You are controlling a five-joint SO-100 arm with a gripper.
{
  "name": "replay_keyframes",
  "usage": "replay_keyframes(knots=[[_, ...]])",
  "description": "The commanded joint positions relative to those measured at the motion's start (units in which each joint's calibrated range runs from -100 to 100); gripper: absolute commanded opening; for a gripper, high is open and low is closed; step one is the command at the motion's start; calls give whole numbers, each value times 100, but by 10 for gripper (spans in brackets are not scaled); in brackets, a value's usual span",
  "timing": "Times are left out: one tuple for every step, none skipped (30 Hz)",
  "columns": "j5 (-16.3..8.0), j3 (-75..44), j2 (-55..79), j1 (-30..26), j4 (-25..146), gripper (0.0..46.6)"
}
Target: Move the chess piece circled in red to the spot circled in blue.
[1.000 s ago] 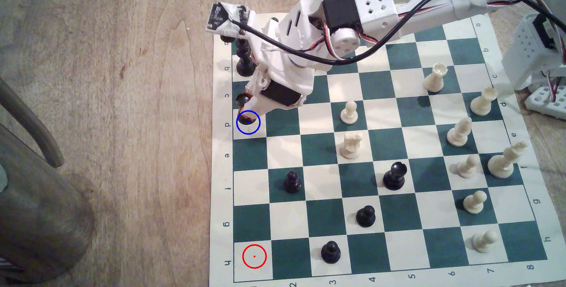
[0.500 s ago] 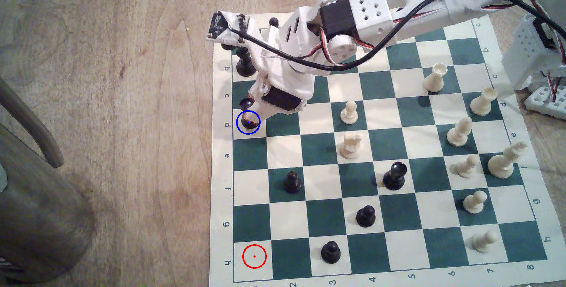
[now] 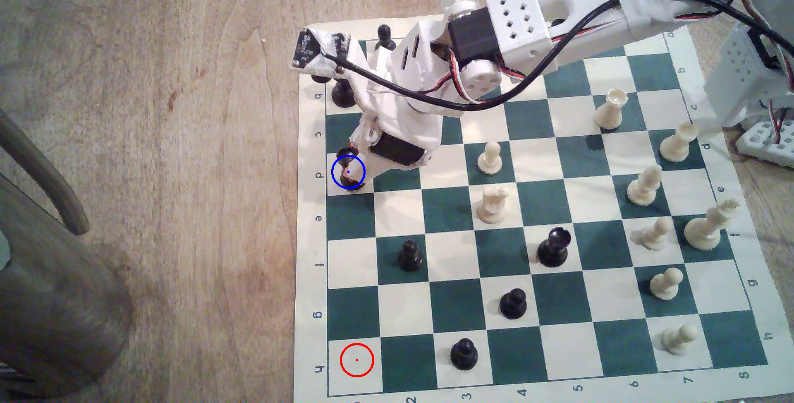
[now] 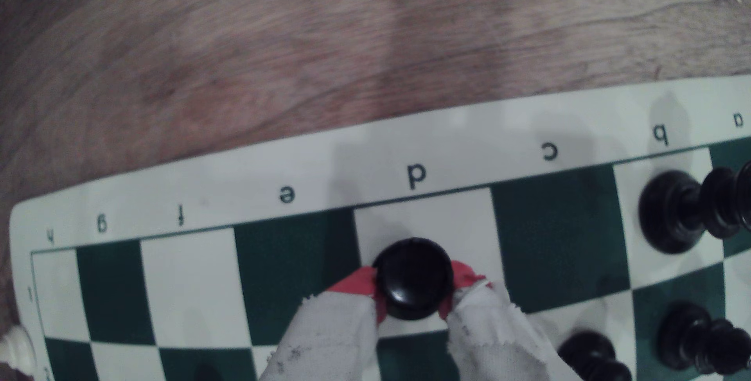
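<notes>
pincer: white cloth-wrapped pincer with red pads (image 4: 412, 295), closed around the short glossy black rook with flared round base (image 4: 413, 277); pads press both flanks of it.
change: over the last second the pincer came down; rook sat higher and toward row c in the exterior view, its base already inside the blue ring (image 3: 348, 172).
rook place: over the cream-white square ringed in blue, column d, edge row (image 4: 426, 218); base looks at or just off the square, contact not clear.
task meaning: carry looks done, placing step in hand; release and lift-off left. Red-ringed cream corner square (image 3: 357, 360) stands bare.
risk: rook sits toward the inner side of the square, may catch a pad on opening.
neighbours: tall black turned piece on row b (image 3: 343, 92), near; black pawns further along the board.
board: green-and-cream roll-up vinyl chess mat (image 3: 316, 257), lettered margin, lying flat.
surface: pale brown wood-grain surface (image 3: 172, 128), worn patches.
room: grey rounded post and a curved chair-like leg at the exterior view's left; dim warm light.
</notes>
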Motion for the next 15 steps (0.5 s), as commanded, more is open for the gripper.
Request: replay_keyframes(knots=[[24,-489,-118,38,-99,98],[24,-489,-126,38,-99,119],[24,-489,-135,46,-99,138],[24,-462,-152,46,-99,165],[24,-462,-169,54,-91,172],[24,-444,-186,54,-83,175],[24,-435,-203,62,-74,178],[24,-426,-211,62,-58,183],[24,-407,-254,70,-33,199],[29,-380,-279,77,-25,206],[34,-353,-305,85,-17,211],[39,-308,-347,85,-1,214],[54,-226,-441,93,32,215],[63,-181,-483,93,65,215],[68,-126,-542,93,81,214]])
